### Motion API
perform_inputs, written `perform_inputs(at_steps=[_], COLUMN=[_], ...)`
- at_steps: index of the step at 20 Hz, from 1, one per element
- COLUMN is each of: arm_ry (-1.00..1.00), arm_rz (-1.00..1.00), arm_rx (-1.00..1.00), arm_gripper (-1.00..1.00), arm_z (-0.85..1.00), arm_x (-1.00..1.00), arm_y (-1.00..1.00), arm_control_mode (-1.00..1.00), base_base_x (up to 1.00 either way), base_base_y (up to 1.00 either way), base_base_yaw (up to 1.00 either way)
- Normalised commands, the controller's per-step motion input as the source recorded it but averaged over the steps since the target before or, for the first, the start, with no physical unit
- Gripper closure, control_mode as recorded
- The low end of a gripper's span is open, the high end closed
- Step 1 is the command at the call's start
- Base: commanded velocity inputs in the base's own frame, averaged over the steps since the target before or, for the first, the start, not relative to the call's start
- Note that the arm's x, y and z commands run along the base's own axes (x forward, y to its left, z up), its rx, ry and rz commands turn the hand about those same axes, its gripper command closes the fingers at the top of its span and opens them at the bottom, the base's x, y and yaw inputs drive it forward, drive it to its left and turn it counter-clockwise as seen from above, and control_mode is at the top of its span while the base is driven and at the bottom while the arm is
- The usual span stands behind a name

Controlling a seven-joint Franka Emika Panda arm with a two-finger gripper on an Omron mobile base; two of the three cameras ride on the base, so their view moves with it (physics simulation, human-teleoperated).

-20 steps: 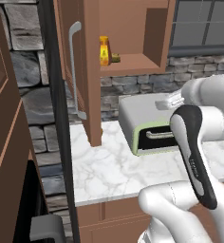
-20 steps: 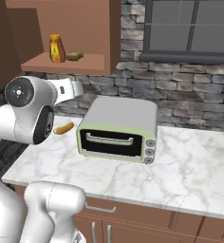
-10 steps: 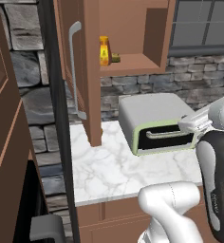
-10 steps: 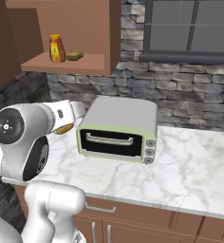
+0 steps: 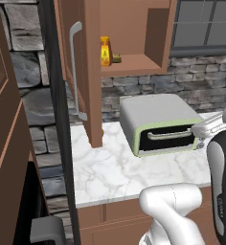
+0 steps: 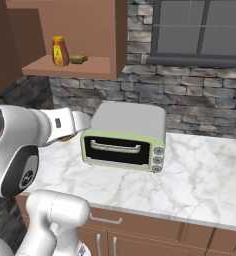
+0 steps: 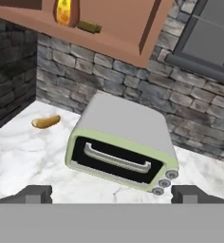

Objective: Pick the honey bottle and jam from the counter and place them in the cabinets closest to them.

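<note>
The amber honey bottle (image 6: 60,51) stands upright on the shelf of the open wall cabinet (image 6: 90,25), next to a small yellowish lump (image 6: 79,59). It also shows on the shelf as the honey bottle (image 5: 105,51) and, at the top of the hand view, as the honey bottle (image 7: 66,12). My gripper (image 7: 113,194) is open with nothing between its fingertips (image 7: 35,193). It hangs over the white marble counter (image 7: 19,156), below the shelf and facing the toaster oven. The jam is out of view.
A green-trimmed grey toaster oven (image 6: 125,137) sits on the counter (image 6: 200,180) under the cabinet. A yellowish bread-like piece (image 7: 46,122) lies to its left. The cabinet's open door with a grey bar handle (image 5: 75,72) stands at the left. A stone wall and window run behind.
My hand has come down and away from the cabinet shelf to the level of the toaster oven. The honey bottle has stayed on the shelf.
</note>
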Motion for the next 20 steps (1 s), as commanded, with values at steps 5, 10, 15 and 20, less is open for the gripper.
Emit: perform_inputs(at_steps=[5,10,15,20], arm_ry=[0.05,0.05,0.0,0.0], arm_rz=[0.0,0.0,0.0,0.0], arm_rx=[-0.04,-0.04,0.0,0.0], arm_gripper=[-1.0,-1.0,-1.0,-1.0], arm_z=[-0.19,-0.24,0.0,0.0], arm_x=[-0.34,-0.38,0.0,0.0], arm_y=[-0.08,-0.1,0.0,0.0], arm_control_mode=[-1.0,-1.0,1.0,1.0], base_base_x=[0.0,0.0,0.0,-0.02], base_base_y=[0.0,0.0,-0.01,-0.41], base_base_yaw=[0.0,0.0,0.0,0.0])
